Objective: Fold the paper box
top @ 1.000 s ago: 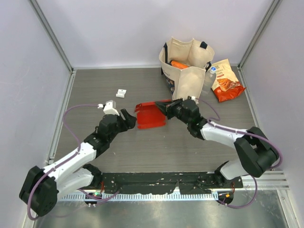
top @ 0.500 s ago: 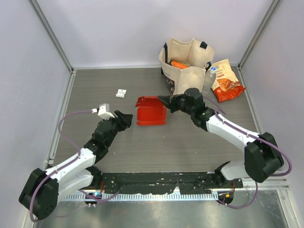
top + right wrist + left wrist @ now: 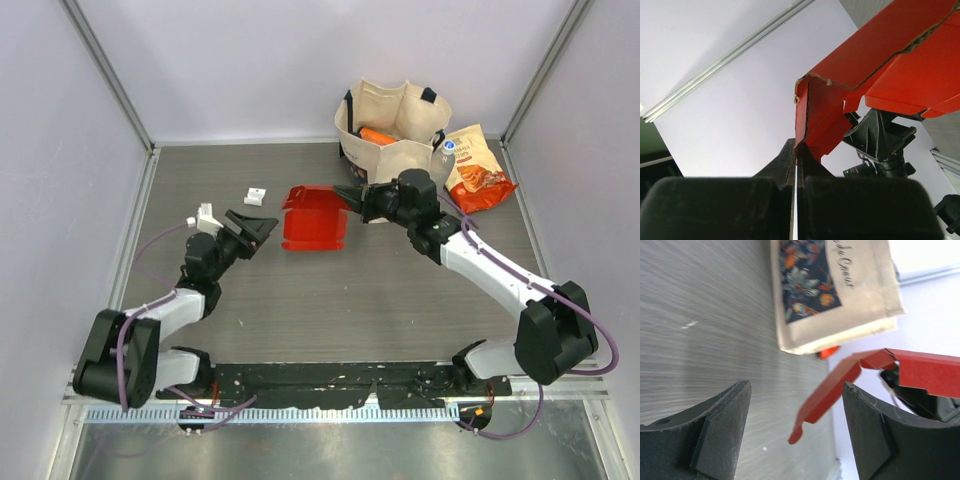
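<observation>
The right gripper point(image 3: 352, 197) was clamped on the right edge of the paper box point(image 3: 313, 228), holding it near the tote bag point(image 3: 395, 140), apparently raised off the table point(image 3: 300, 310). The left gripper point(image 3: 258, 226) stood open just beside the box, apart.

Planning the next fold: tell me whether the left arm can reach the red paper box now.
Probably yes: the left gripper is open, facing the paper box, nothing between them; the right gripper pinches its opposite side.
</observation>
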You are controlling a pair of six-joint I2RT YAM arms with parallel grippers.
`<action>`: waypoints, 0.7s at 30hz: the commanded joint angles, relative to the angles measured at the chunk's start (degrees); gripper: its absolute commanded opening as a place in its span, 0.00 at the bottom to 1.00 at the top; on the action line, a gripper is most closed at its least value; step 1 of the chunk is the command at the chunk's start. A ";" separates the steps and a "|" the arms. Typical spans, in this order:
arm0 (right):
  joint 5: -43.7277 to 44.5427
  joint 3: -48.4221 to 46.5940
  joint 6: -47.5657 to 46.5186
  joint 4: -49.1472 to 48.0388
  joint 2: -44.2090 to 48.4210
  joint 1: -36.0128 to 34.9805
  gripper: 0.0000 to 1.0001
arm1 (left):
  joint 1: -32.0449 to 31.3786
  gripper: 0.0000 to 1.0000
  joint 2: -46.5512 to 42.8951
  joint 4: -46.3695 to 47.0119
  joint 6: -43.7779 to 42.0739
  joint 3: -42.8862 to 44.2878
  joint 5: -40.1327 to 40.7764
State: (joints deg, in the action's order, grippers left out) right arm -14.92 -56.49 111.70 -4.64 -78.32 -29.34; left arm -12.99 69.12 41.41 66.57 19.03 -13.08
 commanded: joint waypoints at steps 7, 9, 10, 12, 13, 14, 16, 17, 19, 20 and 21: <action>-4.33 -4.95 1.50 -1.95 2.65 1.66 0.01 | 3.15 0.70 24.47 47.10 24.48 6.98 -23.13; -4.59 -5.04 1.68 -2.47 2.56 1.75 0.00 | 3.06 0.69 25.62 47.10 23.96 7.34 -22.17; -4.68 -5.12 1.77 -2.56 2.56 1.83 0.00 | 3.06 0.68 25.45 47.18 23.53 7.34 -21.81; -4.86 -4.95 1.68 -2.56 2.74 1.83 0.01 | 3.06 0.69 24.05 47.10 22.03 6.99 -19.80; -4.77 -4.77 1.68 -2.56 2.91 1.92 0.00 | 3.06 0.68 23.43 46.75 21.51 6.82 -19.27; -4.77 -4.77 1.59 -2.48 3.09 1.92 0.01 | 3.06 0.68 22.73 46.22 20.98 6.29 -18.57; -4.42 -4.59 1.15 -1.86 3.44 1.92 0.00 | 3.06 0.66 17.74 40.19 16.42 4.80 -15.76; -4.24 -4.51 0.89 -1.69 3.53 1.92 0.00 | 3.15 0.66 15.19 35.72 14.14 4.27 -14.44; -4.15 -4.25 0.02 -1.33 3.35 1.92 0.00 | 3.15 0.68 7.13 20.43 5.62 4.52 -11.62; -4.07 -4.24 -0.69 -0.72 3.27 1.92 0.00 | 3.06 0.68 4.38 15.77 3.16 4.70 -10.48; -3.46 -4.24 -1.48 1.81 3.27 2.01 0.01 | 3.06 0.69 1.92 6.41 -0.09 4.79 -6.99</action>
State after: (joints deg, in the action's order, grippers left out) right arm -18.76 -58.94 112.38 -4.58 -77.23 -27.53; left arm -10.00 81.65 65.19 79.88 23.35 -27.83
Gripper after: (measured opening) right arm 0.033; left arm 0.679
